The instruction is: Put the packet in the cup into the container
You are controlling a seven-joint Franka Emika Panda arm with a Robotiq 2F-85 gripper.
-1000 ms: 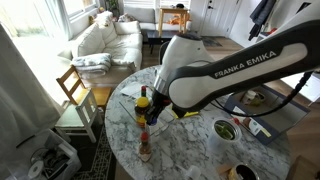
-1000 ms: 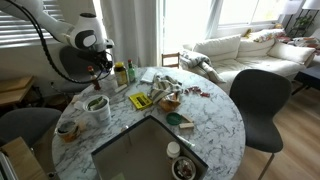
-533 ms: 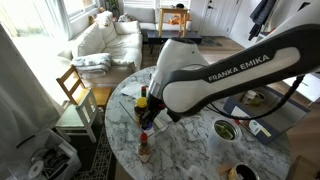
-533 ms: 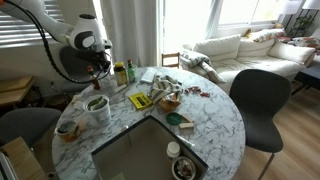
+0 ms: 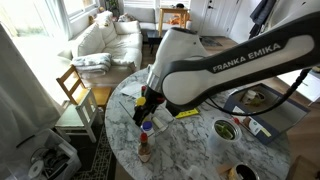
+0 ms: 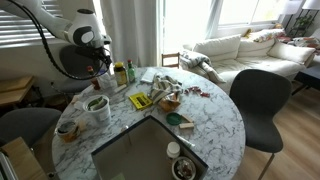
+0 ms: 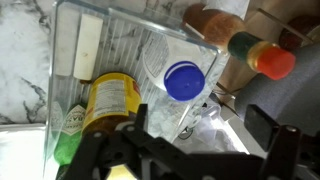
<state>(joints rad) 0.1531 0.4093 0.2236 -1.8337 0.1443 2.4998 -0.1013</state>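
Note:
My gripper [image 7: 200, 125] is open, its dark fingers spread wide over a clear-walled tray, the container [image 7: 110, 50]. The tray holds a white stick, a yellow jar [image 7: 110, 100], a blue-capped bottle [image 7: 182, 80] and a green item [image 7: 62, 148] in one corner. I cannot tell whether that green item is the packet. The yellow jar, the green item and crumpled clear plastic lie below the fingers. In both exterior views the gripper [image 5: 148, 108] [image 6: 100, 68] hangs over bottles at the table's edge. The white cup [image 5: 225, 130] [image 6: 97, 105], apart from the gripper, shows green inside.
A red-capped sauce bottle [image 7: 262, 58] stands beside the tray. The round marble table [image 6: 215, 110] also carries a flat yellow packet [image 6: 140, 100], a dark cup [image 6: 67, 128] and a large grey box [image 6: 140, 150]. Chairs ring the table; a sofa stands behind.
The jaws have opened wide from a narrower stance. The arm has shifted slightly over the same spot at the table's edge.

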